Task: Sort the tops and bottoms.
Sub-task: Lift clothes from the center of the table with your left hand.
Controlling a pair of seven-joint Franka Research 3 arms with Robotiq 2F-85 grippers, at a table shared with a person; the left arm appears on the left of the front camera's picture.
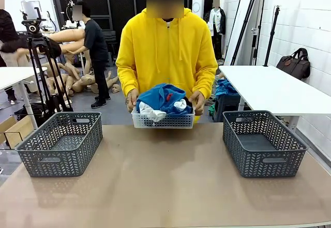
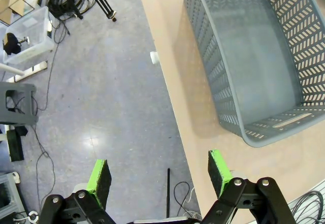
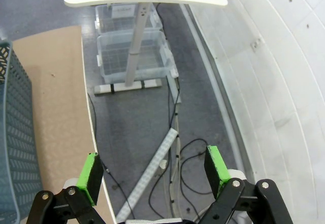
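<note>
**Both grippers open off the table's sides; garments in the person's white basket**

The left gripper (image 2: 158, 172) hangs with its two green pads spread wide and nothing between them. It straddles the table's side edge, one pad over the floor and one over the tabletop. In its wrist view the left grey basket (image 2: 254, 66) lies at 1 o'clock. The right gripper (image 3: 153, 170) is spread just as wide and holds nothing. It hangs over the floor just off the table edge, with the right grey basket (image 3: 15, 148) at 9 o'clock.

Seen from the front, the table (image 1: 165, 181) bears two grey baskets, at 9 o'clock and at 3 o'clock (image 1: 264, 158), both empty.

At 12 o'clock a person's two hands, one (image 1: 132, 100) at each end (image 1: 197, 102), grip one white basket (image 1: 163, 120) at the far edge.

The garments are piled in it. The bright blue garment (image 1: 163, 96) lies on top and the white garment (image 1: 152, 113) shows at the front. Dark cloth beneath them cannot be told apart.
</note>
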